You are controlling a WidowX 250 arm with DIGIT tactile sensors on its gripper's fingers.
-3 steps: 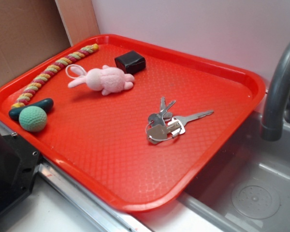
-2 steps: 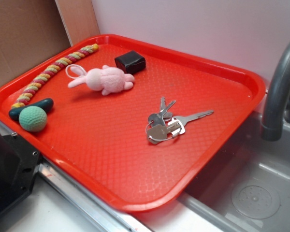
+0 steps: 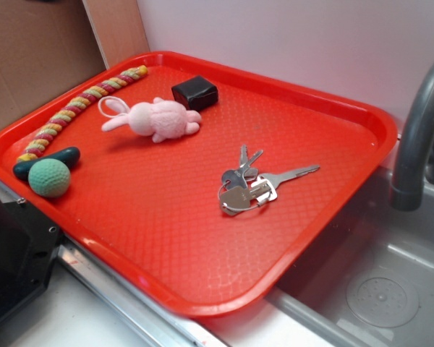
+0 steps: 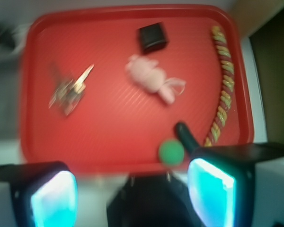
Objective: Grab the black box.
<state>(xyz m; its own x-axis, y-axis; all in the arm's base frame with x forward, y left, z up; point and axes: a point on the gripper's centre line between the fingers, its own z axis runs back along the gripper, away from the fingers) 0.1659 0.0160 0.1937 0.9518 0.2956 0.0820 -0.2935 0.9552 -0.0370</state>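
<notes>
Nothing on the red tray [image 3: 333,101] has moved since the earlier frames; every object lies where it was.

From the wrist view the fingers [image 4: 54,198] stand wide apart, holding nothing, well short of the tray. Nearest lies the green ball [image 3: 49,178] touching the dark green toy [image 3: 65,155], with the keys [image 3: 247,189] toward 9 o'clock. Farther is the pink bunny [image 3: 159,120], and just beyond it, at 12 o'clock near the far rim, rests the black box [image 3: 194,92]. The rope toy [image 3: 83,101] runs along the right rim.

Claw [image 4: 132,189] seen from the wrist view, fingers [image 4: 54,196] spread wide apart, nothing between them
</notes>
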